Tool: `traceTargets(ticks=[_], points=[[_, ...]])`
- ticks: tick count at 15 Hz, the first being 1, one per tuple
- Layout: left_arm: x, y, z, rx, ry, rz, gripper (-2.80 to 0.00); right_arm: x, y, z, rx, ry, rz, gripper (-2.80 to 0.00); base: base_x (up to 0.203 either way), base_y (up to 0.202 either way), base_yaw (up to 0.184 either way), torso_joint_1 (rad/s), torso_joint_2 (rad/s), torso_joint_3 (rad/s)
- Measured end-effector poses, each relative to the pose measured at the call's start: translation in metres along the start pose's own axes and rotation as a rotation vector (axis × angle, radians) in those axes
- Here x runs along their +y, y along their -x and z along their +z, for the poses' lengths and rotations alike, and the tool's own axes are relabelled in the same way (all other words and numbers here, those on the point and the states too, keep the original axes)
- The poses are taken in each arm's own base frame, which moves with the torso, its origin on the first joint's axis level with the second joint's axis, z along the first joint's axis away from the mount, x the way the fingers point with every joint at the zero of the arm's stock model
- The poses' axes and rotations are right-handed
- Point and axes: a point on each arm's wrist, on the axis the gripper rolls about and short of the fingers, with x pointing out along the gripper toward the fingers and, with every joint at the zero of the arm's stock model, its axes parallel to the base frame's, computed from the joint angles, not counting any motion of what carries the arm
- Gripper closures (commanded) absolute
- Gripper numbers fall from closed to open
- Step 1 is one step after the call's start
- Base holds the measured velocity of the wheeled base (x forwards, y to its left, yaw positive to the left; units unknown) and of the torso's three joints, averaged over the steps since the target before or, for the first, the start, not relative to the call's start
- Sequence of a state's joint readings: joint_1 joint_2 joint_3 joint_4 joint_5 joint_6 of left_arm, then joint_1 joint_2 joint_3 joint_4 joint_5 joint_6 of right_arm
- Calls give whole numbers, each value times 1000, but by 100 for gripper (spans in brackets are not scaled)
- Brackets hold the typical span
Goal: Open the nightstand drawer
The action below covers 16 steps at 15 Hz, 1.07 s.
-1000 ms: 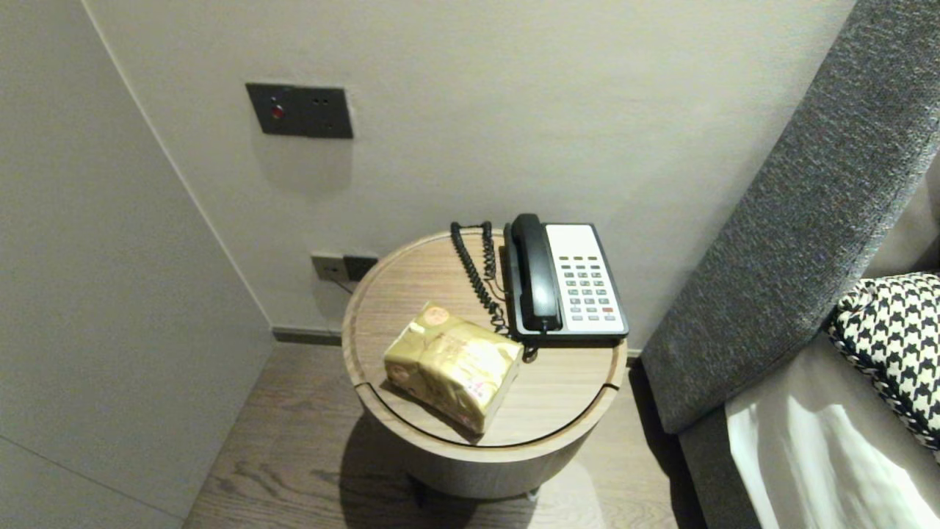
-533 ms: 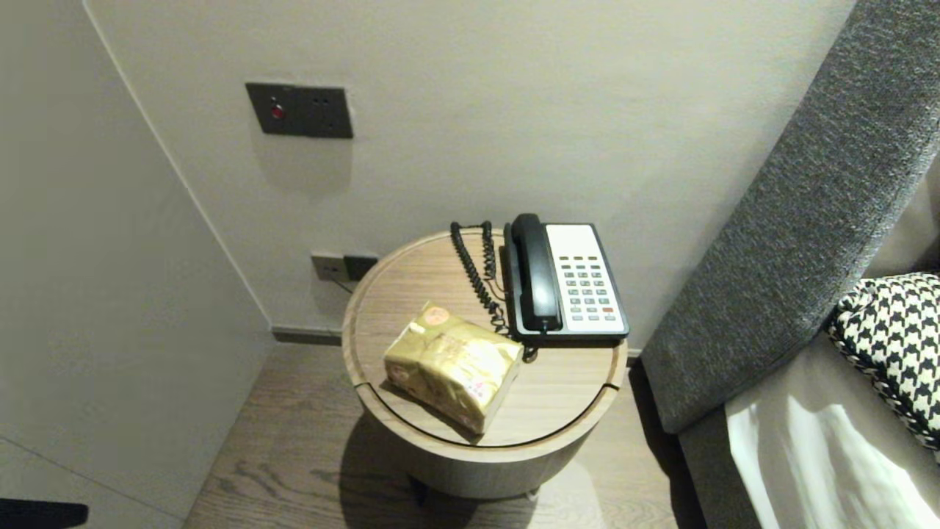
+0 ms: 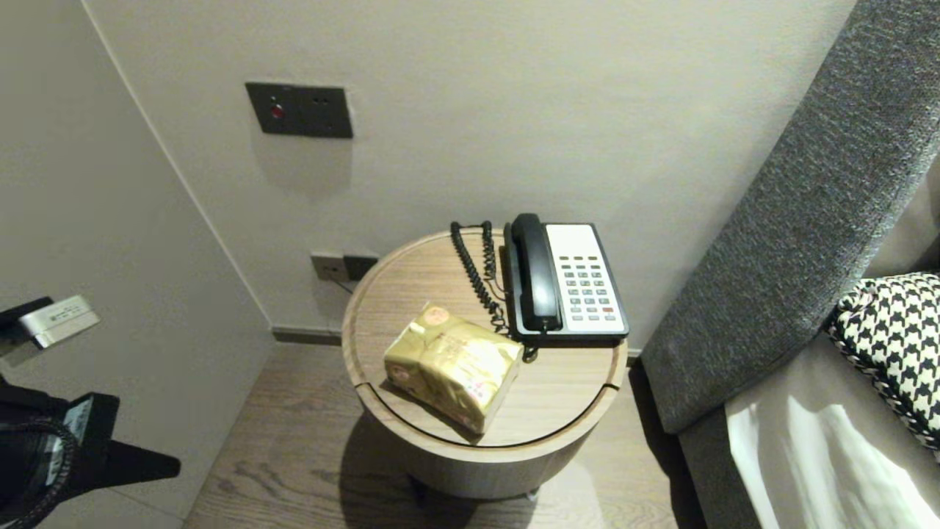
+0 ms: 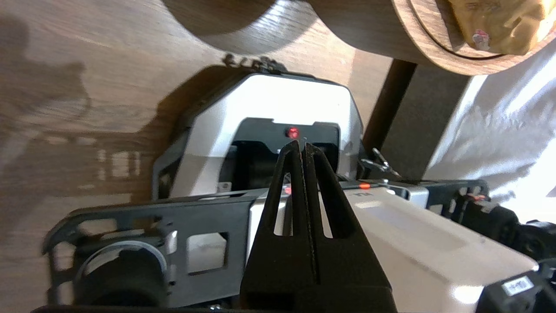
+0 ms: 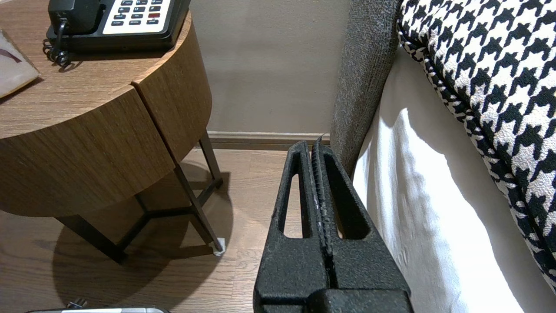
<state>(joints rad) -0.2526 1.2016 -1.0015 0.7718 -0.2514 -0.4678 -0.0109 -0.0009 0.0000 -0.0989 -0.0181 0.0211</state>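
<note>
L gripper point(image 3: 173, 466) sits low at the head view's far left edge, fingers pressed together w/ nothing btwn them; in the L wrist view point(image 4: 299, 147) the tips hang over the robot's own base point(image 4: 269, 102) and the wood floor point(image 4: 87, 87). The gold tissue pack point(image 3: 454, 365) is well apart from this gripper, off toward the robot's R and higher up, lying tilted on the near part of the round table point(image 3: 365, 294); the L wrist view catches only its corner point(image 4: 499, 21) past the table rim. Phone point(image 3: 565, 283) sits just beyond the pack, farther still from the gripper, coiled cord beside it. R gripper point(image 5: 315, 147) is parked low, fingers also pressed together and empty, w/ the white sheet point(image 5: 425, 204) and grey headboard point(image 5: 360, 87) just beside it, the houndstooth pillow point(image 5: 478, 65) above those, and the table's legs on its other side.
</note>
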Motion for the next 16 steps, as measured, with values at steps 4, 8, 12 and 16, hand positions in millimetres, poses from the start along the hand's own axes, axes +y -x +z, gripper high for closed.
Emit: traceTargets(ticks=[4,8,12,16], points=[[-16,-30,16,15,1,-5,0,0,0,0,0,0,0,0,0,0,0,0,0,0],[-42,-66,26,-20,-17,24,0,0,0,0,0,0,0,0,0,0,0,0,0,0],[-72,-102,33,-61,-36,21,0,0,0,0,0,0,0,0,0,0,0,0,0,0],[-93,-125,32,-50,-71,24,0,0,0,0,0,0,0,0,0,0,0,0,0,0]])
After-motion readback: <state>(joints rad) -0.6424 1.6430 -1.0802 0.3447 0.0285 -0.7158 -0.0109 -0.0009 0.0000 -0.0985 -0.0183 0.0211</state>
